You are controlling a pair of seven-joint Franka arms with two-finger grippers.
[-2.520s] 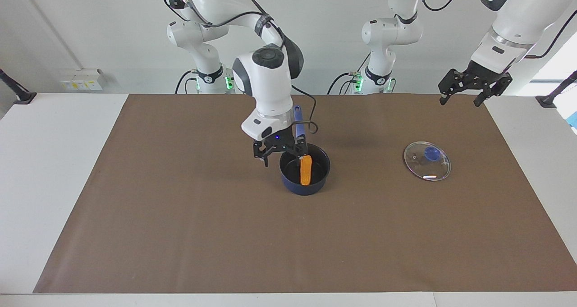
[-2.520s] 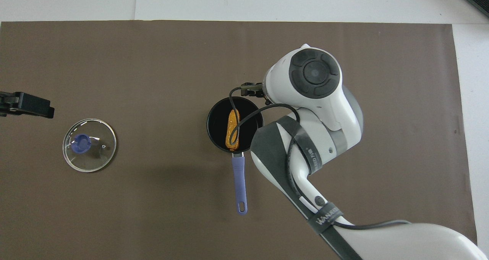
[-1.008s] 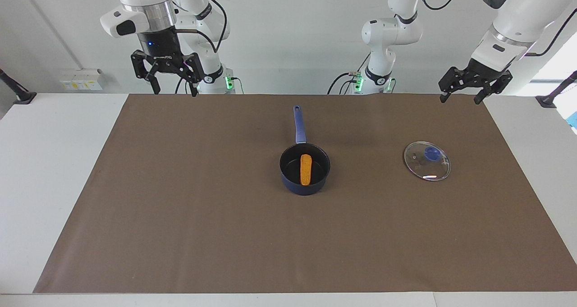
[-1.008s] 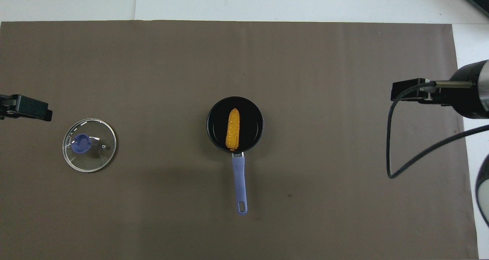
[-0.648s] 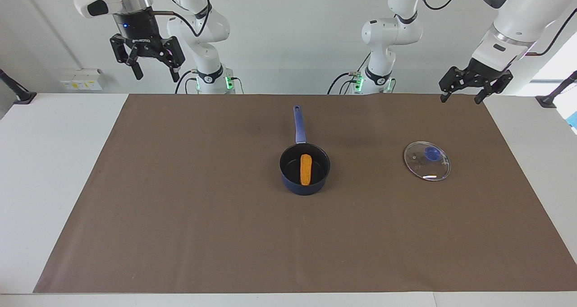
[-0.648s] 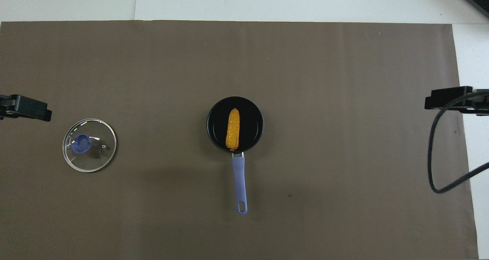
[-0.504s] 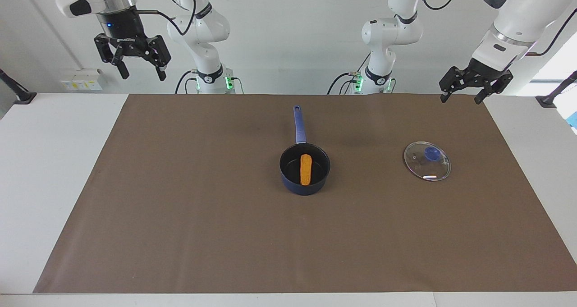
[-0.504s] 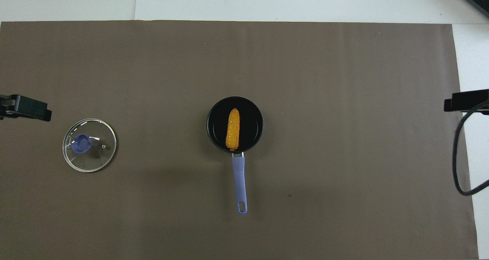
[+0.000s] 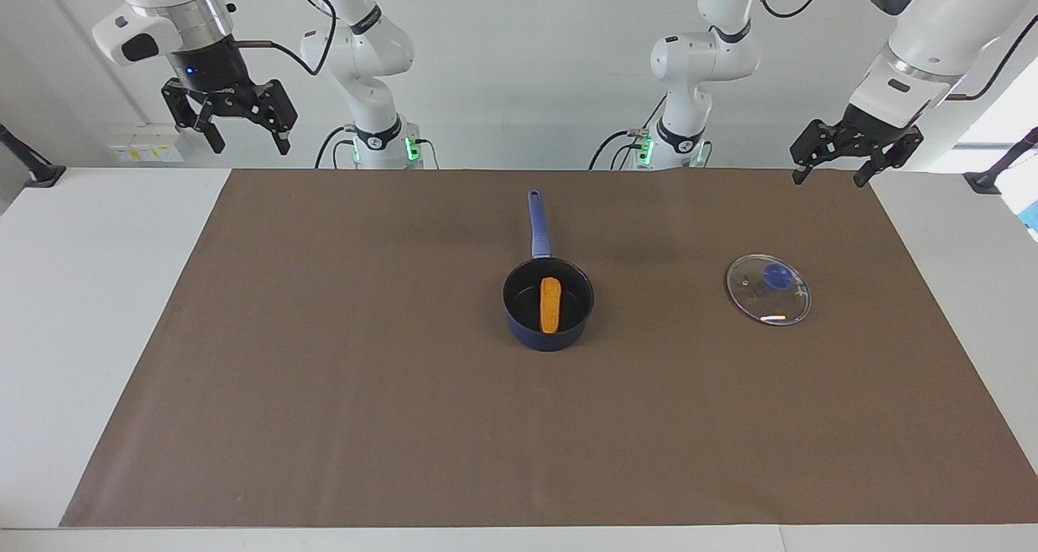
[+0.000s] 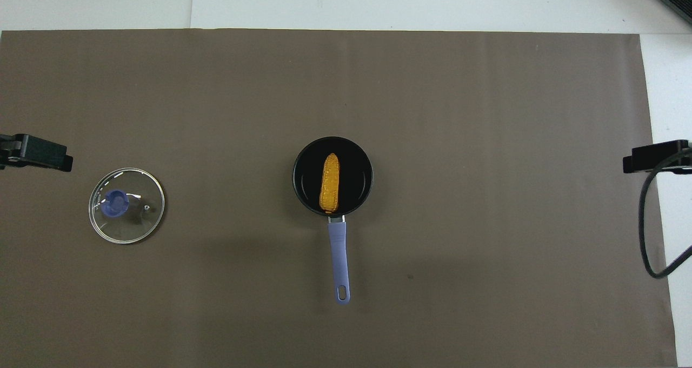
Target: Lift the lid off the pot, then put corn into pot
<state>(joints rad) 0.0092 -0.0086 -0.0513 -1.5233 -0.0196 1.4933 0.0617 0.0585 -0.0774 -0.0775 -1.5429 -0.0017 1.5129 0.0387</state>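
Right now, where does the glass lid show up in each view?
Facing view: the glass lid lies at the picture's right, on the brown mat.
Overhead view: the lid lies at the picture's left.
Shared landmark: the blue pot holding the corn, mid-table.

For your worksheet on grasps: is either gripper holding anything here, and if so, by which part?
Nothing is held. The right gripper and left gripper hang open and empty; the corn lies in the pot.
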